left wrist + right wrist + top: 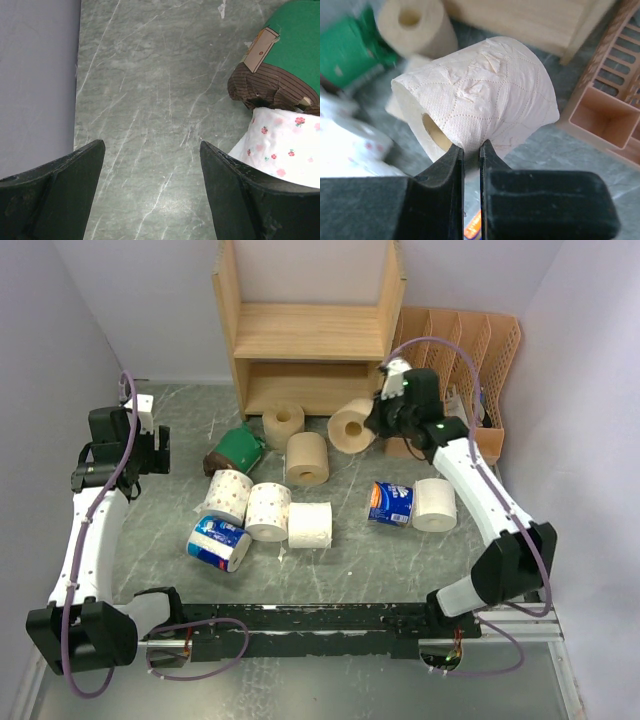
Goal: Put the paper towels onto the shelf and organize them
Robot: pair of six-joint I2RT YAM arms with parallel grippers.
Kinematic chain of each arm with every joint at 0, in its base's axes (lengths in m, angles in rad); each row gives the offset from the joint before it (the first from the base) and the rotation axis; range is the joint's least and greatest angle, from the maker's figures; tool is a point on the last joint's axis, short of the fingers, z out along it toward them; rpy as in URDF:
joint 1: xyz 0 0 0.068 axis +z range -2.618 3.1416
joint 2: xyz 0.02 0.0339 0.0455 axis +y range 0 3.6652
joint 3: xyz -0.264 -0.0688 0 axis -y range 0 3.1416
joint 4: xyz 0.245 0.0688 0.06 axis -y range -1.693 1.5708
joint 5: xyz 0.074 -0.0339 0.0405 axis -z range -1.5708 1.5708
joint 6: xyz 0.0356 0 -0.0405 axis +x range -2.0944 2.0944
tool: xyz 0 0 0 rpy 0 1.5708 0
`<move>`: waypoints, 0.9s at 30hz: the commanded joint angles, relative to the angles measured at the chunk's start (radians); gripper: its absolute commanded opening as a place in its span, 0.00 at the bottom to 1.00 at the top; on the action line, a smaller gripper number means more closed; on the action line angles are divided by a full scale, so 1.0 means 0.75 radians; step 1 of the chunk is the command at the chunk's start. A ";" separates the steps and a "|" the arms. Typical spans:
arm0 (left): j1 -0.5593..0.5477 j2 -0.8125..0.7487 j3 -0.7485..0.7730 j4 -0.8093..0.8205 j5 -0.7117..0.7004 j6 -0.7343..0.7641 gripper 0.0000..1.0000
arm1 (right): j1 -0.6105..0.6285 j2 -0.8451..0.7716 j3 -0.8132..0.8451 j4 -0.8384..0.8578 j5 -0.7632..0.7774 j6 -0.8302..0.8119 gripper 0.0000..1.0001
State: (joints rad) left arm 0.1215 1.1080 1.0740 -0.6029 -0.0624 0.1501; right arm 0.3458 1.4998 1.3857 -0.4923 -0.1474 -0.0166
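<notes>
My right gripper (378, 420) is shut on a tan paper towel roll (351, 426), pinching its wall (480, 95), and holds it above the table in front of the wooden shelf (310, 335). My left gripper (150, 450) is open and empty at the left, over bare table (150, 150). On the table lie two tan rolls (283, 422) (307, 458), a green-and-brown roll (235, 450) (285, 55), a dotted white roll (228, 496) (285, 150), white rolls (268, 511) (310, 525) (434, 505) and two blue-wrapped rolls (219, 542) (391, 504).
A peach-orange slotted file organizer (470, 370) (610, 100) stands right of the shelf. Grey walls close in both sides. A black rail (320, 625) runs along the near edge.
</notes>
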 commanded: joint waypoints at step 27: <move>0.136 -0.013 0.033 -0.024 0.178 -0.020 0.88 | -0.247 0.343 0.660 0.359 0.052 1.767 0.00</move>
State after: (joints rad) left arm 0.2008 1.1240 1.0733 -0.6098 0.0059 0.1482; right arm 0.1680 1.7294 1.8565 -0.2787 -0.1688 1.1854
